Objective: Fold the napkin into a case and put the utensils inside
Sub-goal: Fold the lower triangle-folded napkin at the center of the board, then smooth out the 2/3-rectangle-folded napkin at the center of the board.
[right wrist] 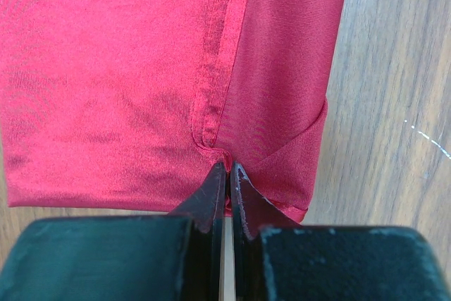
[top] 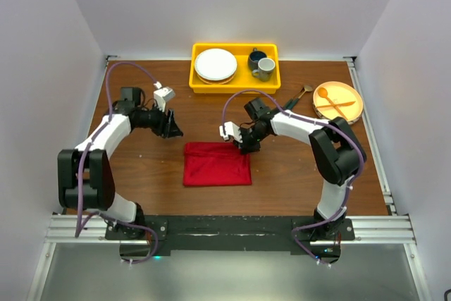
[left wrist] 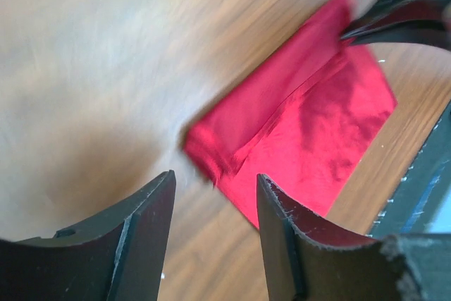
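The red napkin lies folded into a flat rectangle on the wooden table, a hemmed flap running along it. My right gripper is at its far right corner, its jaws shut on a pinch of the cloth's edge. My left gripper hovers left of the napkin's far left corner, apart from it. Its jaws stand open with nothing between them, and the napkin lies beyond the fingertips. Gold utensils rest on a round wooden plate at the right.
A yellow tray at the back centre holds white plates and two mugs. The round wooden plate sits at the right edge, with another utensil on the table beside it. A metal rail runs along the near edge.
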{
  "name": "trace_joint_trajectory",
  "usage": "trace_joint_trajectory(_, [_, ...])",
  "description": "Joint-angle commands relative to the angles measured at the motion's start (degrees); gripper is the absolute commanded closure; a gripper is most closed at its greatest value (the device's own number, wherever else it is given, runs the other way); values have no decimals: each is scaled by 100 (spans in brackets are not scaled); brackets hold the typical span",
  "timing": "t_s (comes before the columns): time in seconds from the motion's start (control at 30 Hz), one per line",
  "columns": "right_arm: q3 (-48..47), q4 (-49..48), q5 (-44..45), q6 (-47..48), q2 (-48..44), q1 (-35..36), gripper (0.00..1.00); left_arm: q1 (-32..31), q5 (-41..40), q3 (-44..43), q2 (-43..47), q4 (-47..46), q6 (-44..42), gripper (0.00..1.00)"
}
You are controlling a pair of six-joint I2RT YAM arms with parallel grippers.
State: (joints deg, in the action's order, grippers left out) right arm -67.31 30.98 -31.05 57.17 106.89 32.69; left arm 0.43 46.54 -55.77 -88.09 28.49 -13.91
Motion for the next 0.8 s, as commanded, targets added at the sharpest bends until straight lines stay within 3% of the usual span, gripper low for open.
trace_joint_trajectory(0.0, [271, -13, 556, 295, 86, -26, 100, -77, 1083, 337, 730, -712, -1970, 45])
trace_joint_trajectory(0.1, [218, 57, 512, 269, 104, -17, 100, -549, 823, 1206, 1583, -1194, -3799, 44])
trace_joint_trajectory(0.27, [253, -101, 398, 260, 16, -34, 100, -1579, -373, 2733, 2541, -2785, -4943, 50])
trace_joint_trajectory(0.33, [323, -223, 319, 234, -71, -34, 100, -2097, -793, 3184, 2692, -4067, -5277, 52])
trace_joint_trajectory(0.5, [411, -330, 205, 137, -221, -69, 100, -3125, -1523, 3581, 2324, -5124, -5411, 52])
trace_joint_trajectory(0.77, [455, -338, -112, 49, -432, -122, 100, -3690, -1948, 3328, 1278, -5794, -5280, 50])
